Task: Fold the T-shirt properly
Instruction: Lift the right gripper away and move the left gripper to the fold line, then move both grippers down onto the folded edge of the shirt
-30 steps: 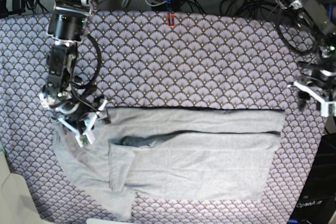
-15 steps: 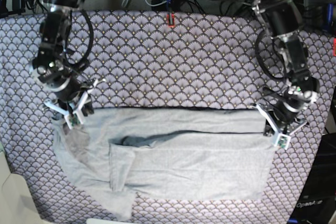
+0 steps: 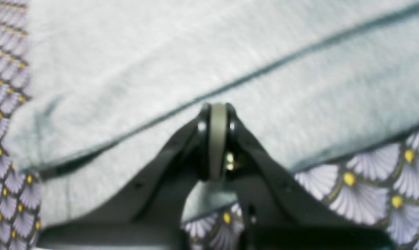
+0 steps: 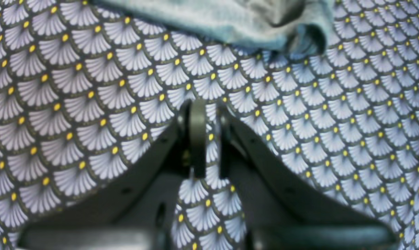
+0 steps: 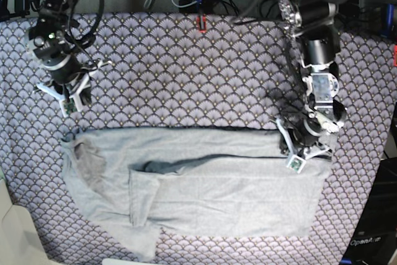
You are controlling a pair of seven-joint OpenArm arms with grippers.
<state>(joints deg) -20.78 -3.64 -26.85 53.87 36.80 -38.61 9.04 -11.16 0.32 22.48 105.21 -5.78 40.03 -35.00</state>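
Two arms split the work: the left pincer (image 3: 217, 139), pressed together, hovers over the T-shirt (image 5: 205, 184) fold (probably smoothing), while the right pincer (image 4: 206, 139), slightly spread, hangs above bare counter (image 5: 186, 72).

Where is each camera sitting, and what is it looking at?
Base: up high, looking down on the T-shirt, tablecloth and both arms.
Left wrist: on the left gripper, shut, facing grey cloth.
Right wrist: on the right gripper, slightly open, facing tablecloth with the shirt's edge beyond.
All views share the shirt and tablecloth.
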